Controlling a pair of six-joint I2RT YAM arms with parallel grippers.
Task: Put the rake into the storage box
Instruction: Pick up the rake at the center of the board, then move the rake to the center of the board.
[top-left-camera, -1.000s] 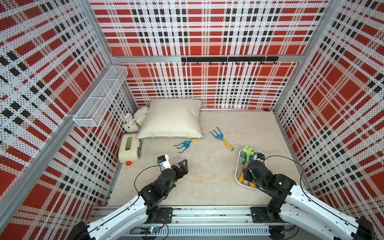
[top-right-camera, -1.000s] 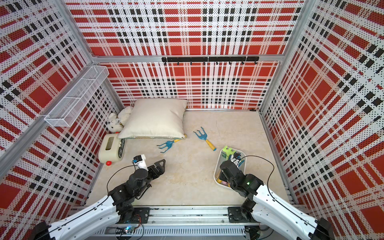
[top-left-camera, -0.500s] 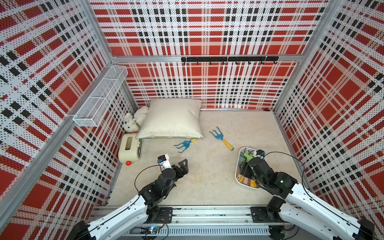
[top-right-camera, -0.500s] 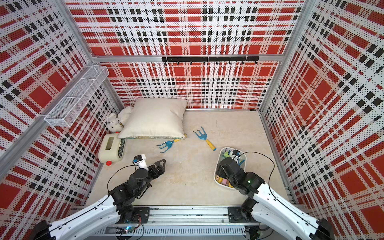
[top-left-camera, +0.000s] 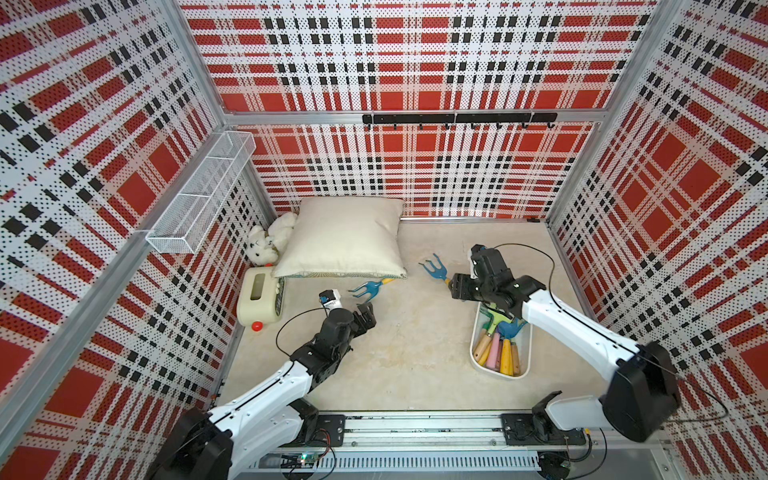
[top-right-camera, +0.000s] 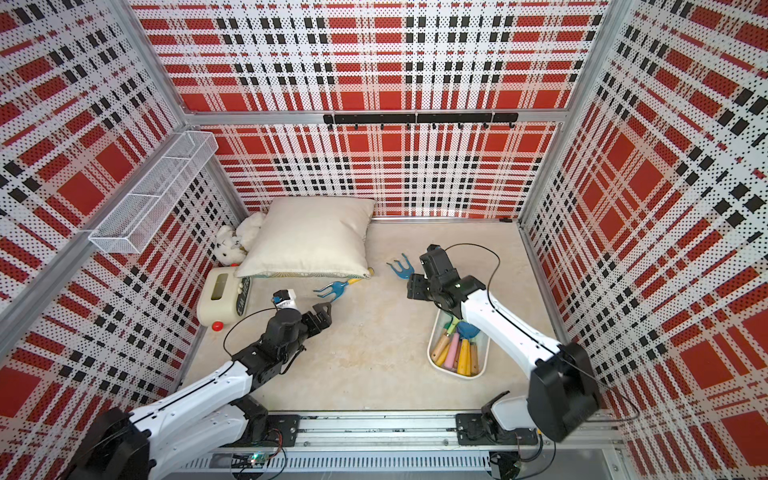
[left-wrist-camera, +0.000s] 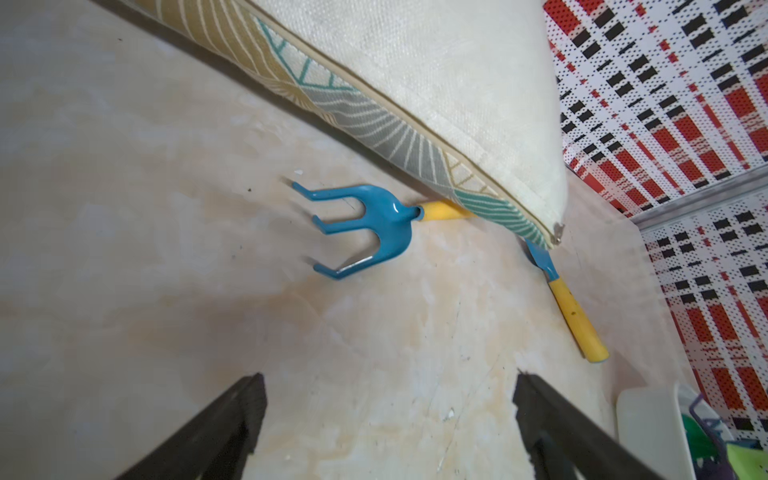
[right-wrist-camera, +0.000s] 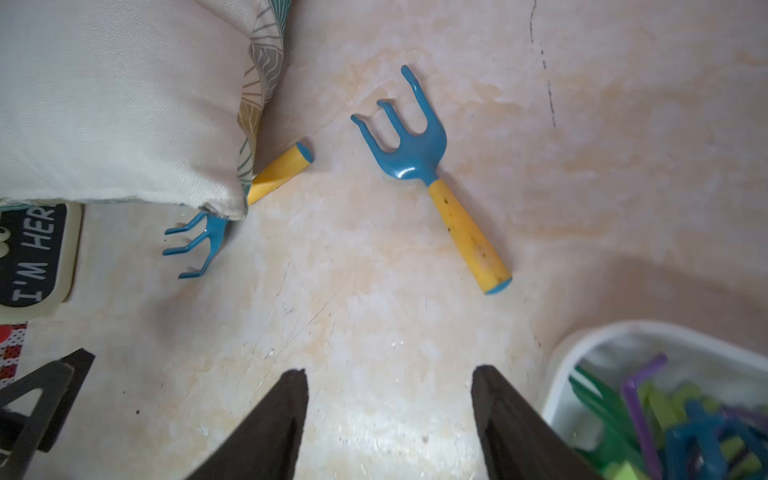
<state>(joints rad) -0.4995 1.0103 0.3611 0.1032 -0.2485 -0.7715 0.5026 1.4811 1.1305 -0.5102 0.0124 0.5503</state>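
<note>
Your right gripper (right-wrist-camera: 390, 372) hangs above the floor, fingers spread apart and holding nothing. The blue rake (right-wrist-camera: 432, 178) with the yellow handle lies flat on the floor near the white storage box (right-wrist-camera: 631, 326), not in it. Your left gripper (left-wrist-camera: 388, 376) is spread wide too, near a second rake (left-wrist-camera: 374, 224) half under the pillow (left-wrist-camera: 457, 83).
</note>
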